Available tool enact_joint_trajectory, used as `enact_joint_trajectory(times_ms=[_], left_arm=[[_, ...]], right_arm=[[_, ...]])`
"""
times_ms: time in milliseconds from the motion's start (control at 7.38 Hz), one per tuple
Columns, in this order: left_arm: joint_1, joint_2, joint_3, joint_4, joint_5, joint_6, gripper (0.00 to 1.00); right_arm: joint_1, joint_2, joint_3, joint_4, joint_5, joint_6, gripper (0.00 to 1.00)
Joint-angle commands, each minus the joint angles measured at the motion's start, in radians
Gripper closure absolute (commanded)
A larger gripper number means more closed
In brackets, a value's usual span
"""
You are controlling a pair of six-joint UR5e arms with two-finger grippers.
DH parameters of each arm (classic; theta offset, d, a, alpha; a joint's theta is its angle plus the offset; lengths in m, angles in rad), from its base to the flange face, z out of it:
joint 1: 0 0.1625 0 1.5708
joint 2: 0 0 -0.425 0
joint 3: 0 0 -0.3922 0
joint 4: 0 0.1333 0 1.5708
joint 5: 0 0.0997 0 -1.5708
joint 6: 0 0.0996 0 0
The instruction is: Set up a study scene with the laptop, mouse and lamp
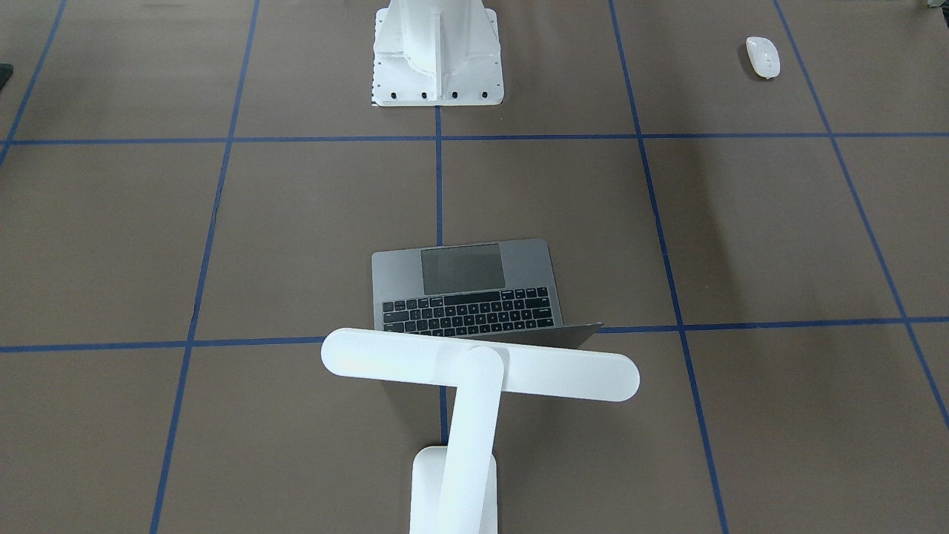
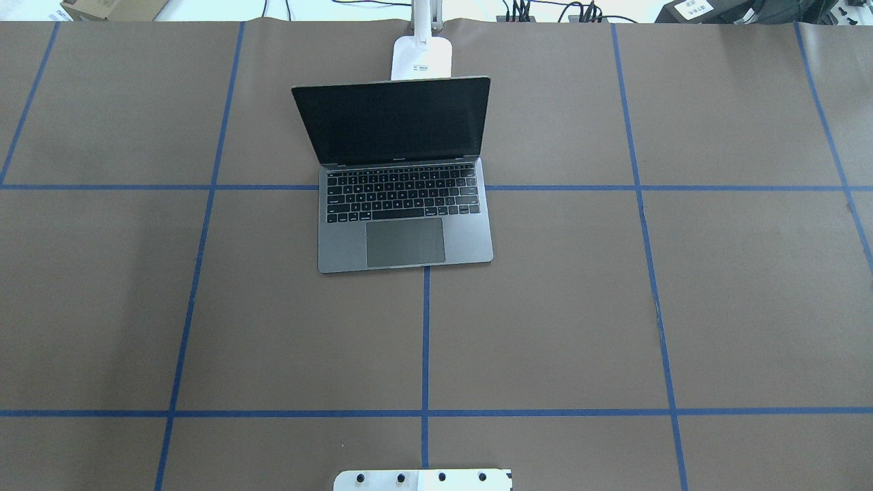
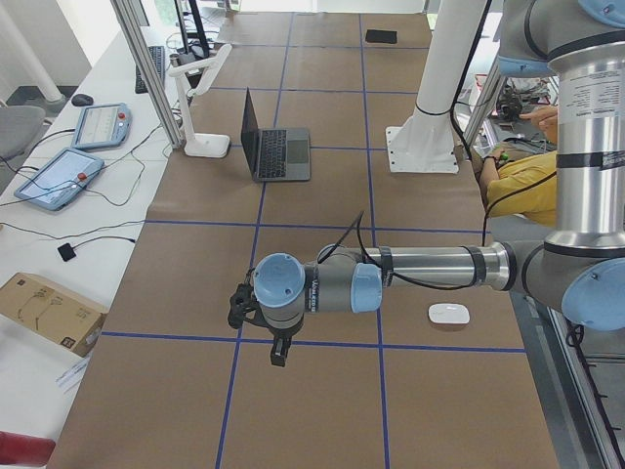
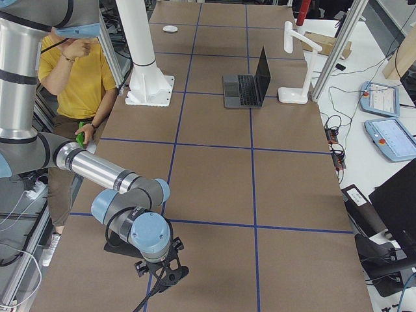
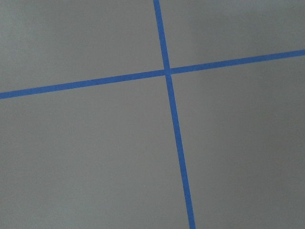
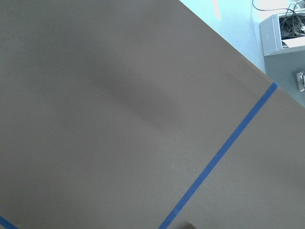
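The laptop [image 2: 406,235] stands open in the table's middle, its dark screen facing the robot. Right behind it is the lamp [image 1: 474,367], with its bar head level over the laptop's hinge and its base [image 2: 421,58] at the far edge. The mouse [image 1: 763,57] lies alone near the robot's edge on the robot's left side. My left gripper [image 3: 278,354] hangs over the tape lines, farther out than the mouse [image 3: 448,314]. My right gripper [image 4: 162,276] hovers low at the opposite end. Both show only in side views; the left one is open, but I cannot tell whether the right one is open or shut.
The white robot pedestal [image 1: 437,52] is bolted at the near centre. A person in a yellow shirt [image 4: 71,71] sits beside the robot. Teach pendants [image 3: 59,176] and a cardboard box [image 3: 44,308] lie on the white bench beyond the far edge. A flat black pad [image 3: 381,36] lies at the right end.
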State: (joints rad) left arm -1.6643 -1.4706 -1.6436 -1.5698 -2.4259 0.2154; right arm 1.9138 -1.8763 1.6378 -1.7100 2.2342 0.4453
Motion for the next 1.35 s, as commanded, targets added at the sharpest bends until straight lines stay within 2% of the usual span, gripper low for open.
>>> enact_joint_trajectory(times_ms=[0, 135, 271, 542, 1219], left_arm=[[-0.032, 0.009, 0.004, 0.002, 0.039, 0.001, 0.0], [-0.035, 0.013, 0.004, 0.002, 0.048, 0.001, 0.0], [-0.043, 0.013, 0.005, 0.002, 0.048, 0.001, 0.0], [-0.104, 0.018, 0.048, -0.001, 0.05, 0.002, 0.0], [-0.109, 0.039, 0.044, -0.024, 0.056, 0.002, 0.0]], right_arm=[[-0.006, 0.008, 0.0, -0.017, -0.01, 0.044, 0.08], [-0.003, 0.009, -0.044, -0.005, 0.002, 0.103, 0.01], [-0.001, 0.006, -0.006, -0.005, 0.025, 0.122, 0.0], [-0.002, 0.028, -0.006, -0.019, 0.033, 0.196, 0.01], [-0.061, 0.023, -0.059, -0.017, 0.035, 0.521, 0.02]])
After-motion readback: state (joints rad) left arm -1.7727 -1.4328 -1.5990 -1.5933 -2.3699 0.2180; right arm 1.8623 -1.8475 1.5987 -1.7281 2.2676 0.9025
